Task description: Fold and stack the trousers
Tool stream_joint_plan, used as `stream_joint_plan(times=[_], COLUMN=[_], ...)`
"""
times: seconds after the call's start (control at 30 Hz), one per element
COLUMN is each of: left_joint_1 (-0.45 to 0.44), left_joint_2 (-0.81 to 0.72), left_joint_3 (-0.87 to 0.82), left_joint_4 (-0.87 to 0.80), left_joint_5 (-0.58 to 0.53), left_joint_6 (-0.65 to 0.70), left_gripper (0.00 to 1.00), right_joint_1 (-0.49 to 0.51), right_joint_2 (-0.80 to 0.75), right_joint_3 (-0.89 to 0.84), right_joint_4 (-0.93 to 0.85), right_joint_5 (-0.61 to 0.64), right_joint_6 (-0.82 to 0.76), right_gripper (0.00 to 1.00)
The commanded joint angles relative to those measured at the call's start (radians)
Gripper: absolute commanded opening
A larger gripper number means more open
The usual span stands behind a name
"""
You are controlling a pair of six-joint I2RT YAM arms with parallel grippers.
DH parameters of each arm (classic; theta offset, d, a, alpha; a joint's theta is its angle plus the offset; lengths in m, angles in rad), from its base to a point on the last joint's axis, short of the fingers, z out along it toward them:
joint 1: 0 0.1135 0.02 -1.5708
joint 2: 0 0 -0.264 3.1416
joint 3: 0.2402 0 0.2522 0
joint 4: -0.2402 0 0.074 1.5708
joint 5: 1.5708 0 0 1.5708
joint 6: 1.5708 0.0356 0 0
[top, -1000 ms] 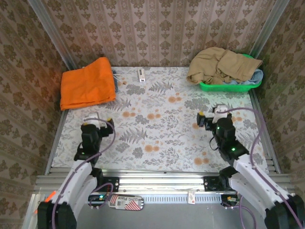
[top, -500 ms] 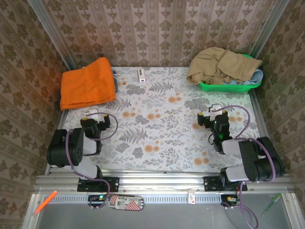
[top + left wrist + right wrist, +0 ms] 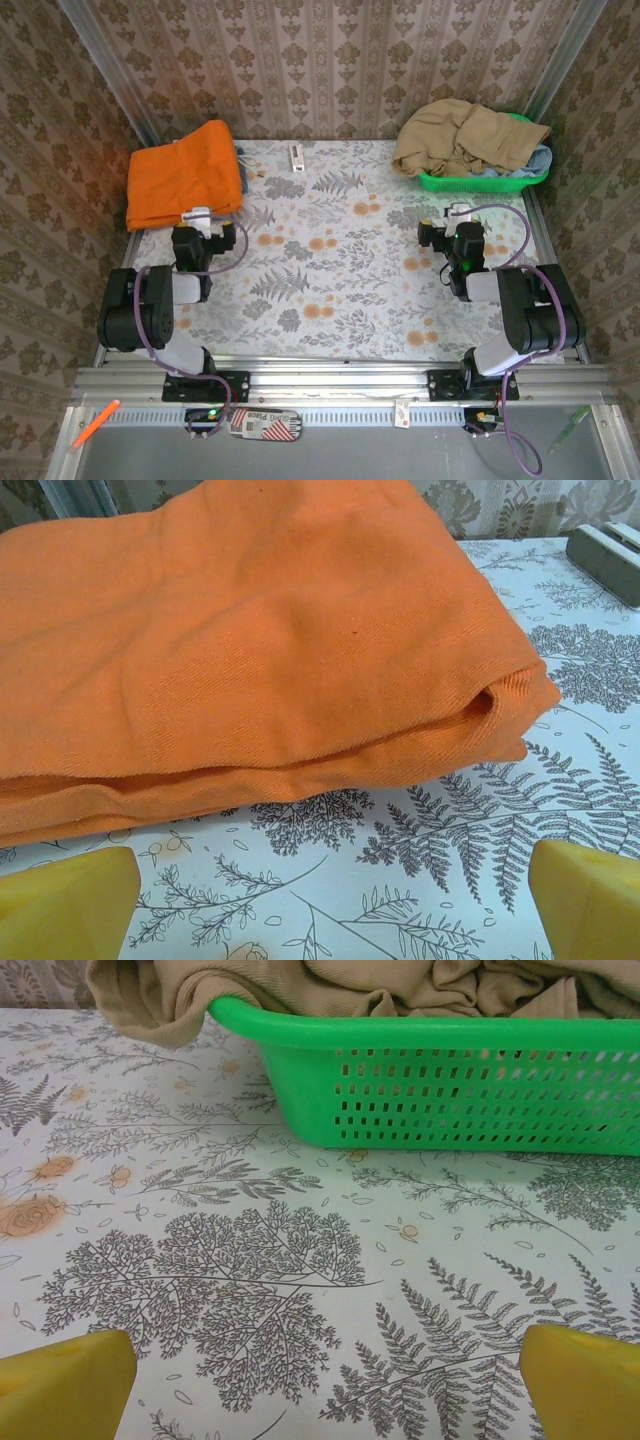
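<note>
– Left gripper (image 3: 325, 910) was released, jaws wide, nothing between the yellow fingertips (image 3: 65, 905). Right gripper (image 3: 325, 1385) was the same, low over the printed table (image 3: 330, 290).

– Where were the trousers?

– Just beyond my left fingertips. The trousers (image 3: 250, 630) lay as a flat orange wad in the far-left corner of the table, with the layered edges facing me and one corner gaping a little. No part of either gripper touched them.

– Anything under them?

– A blue-grey edge (image 3: 243, 172) showed at their right side. Whether it lay beneath them or only beside them I could not tell.

– And on the right?

– Bare table ahead of that gripper, then the green basket (image 3: 450, 1090) at the far-right corner. A tan garment (image 3: 465, 135) was heaped in it and hung over the near-left rim.

– Which step, then?

– My judgement: the fold was done and the pair was set down on its place. Both arms stood off between steps.

– What did the next move call for?

– Judgement again. If that gaping corner was to be tidied, the left jaws needed to come down flat on top and press, not pinch the edge. If another garment followed, the right arm had to reach far, take the tan cloth where it hung over the rim, and lift it high enough that the light basket did not drag along.
</note>
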Motion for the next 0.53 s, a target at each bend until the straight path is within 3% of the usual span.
stream_joint_plan(times=[0.0, 0.5], left_joint_1=[-0.003, -0.013], left_joint_2=[-0.004, -0.004], left_joint_3=[0.001, 0.006], left_joint_4=[-0.012, -0.023], left_joint_5=[0.022, 0.009], left_joint_6=[0.025, 0.036], left_gripper=[1.00, 1.00], right_joint_1=[0.001, 0.001], right_joint_2=[-0.005, -0.006], right_joint_3=[0.009, 0.009], right_joint_4=[0.004, 0.002], right_joint_5=[-0.007, -0.007], right_joint_6=[0.018, 0.018], right_gripper=[1.00, 1.00])
